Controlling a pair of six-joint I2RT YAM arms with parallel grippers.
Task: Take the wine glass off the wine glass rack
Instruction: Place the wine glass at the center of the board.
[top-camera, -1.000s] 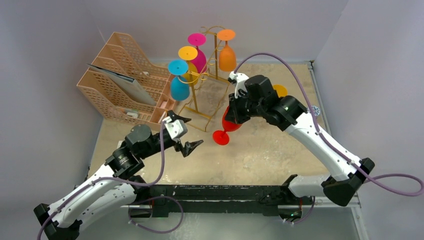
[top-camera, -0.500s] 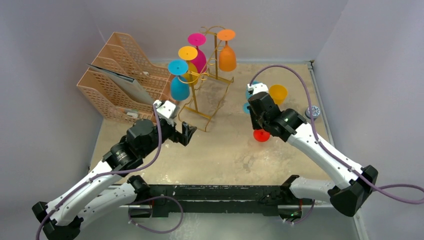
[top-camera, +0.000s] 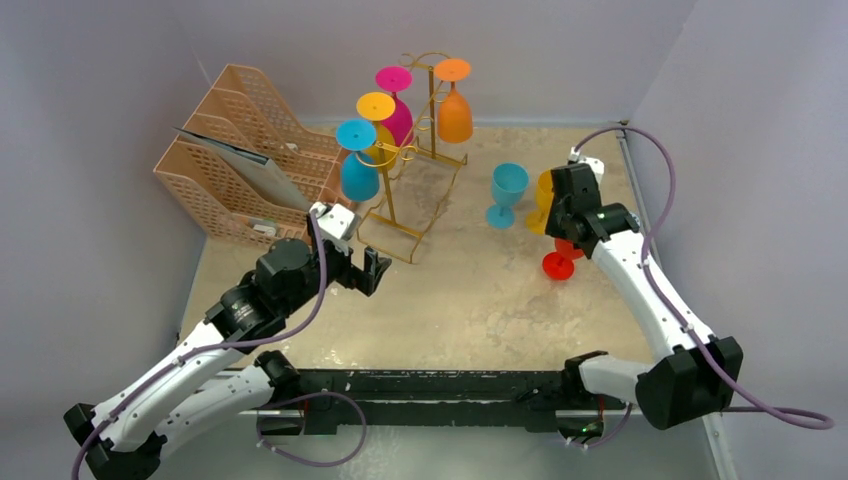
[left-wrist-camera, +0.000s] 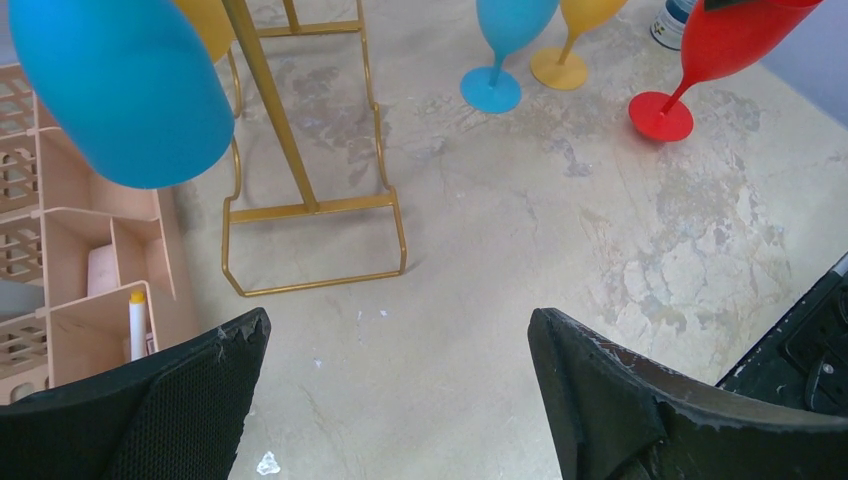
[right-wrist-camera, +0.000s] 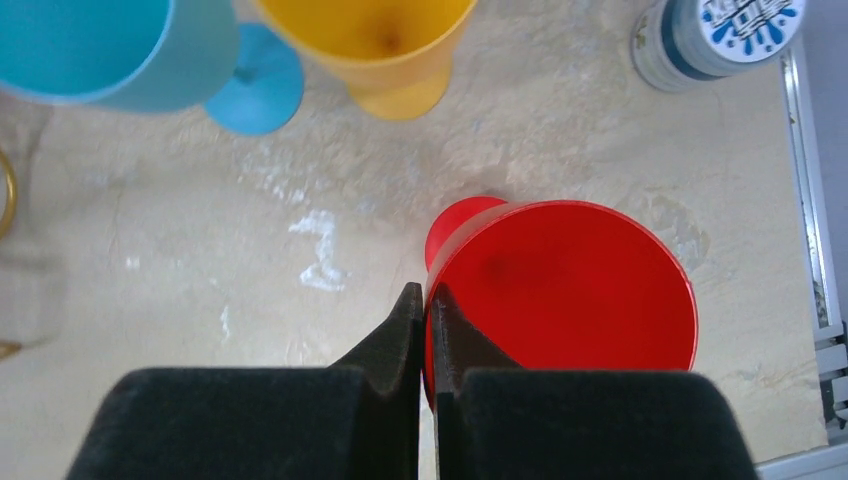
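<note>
The right gripper (right-wrist-camera: 424, 300) is closed on the rim of the red wine glass (right-wrist-camera: 565, 290): one finger is inside the bowl, the other outside, and the thin wall is pinched between them. The red wine glass is off the wine glass rack (top-camera: 390, 200) and stands well apart from it, at the right side of the table (top-camera: 470, 310). Its bowl opens upward and leans a little. Its round foot is down at the table surface, but it is not possible to tell whether it really touches. Just beside it stand a yellow glass (right-wrist-camera: 385, 45) and a teal glass (right-wrist-camera: 110, 45), both upright. A small round jar (right-wrist-camera: 715, 35) is near the table edge.

The left gripper (left-wrist-camera: 398, 330) is wide open and holds nothing. It hovers above the bare table, just in front of the rectangular base of the wine glass rack. On the hooks of the rack, four glasses hang upside down: blue (top-camera: 358, 165), yellow (top-camera: 378, 125), magenta (top-camera: 397, 105) and orange (top-camera: 454, 105). A peach organizer (top-camera: 240, 160) stands to the left of the rack.
</note>
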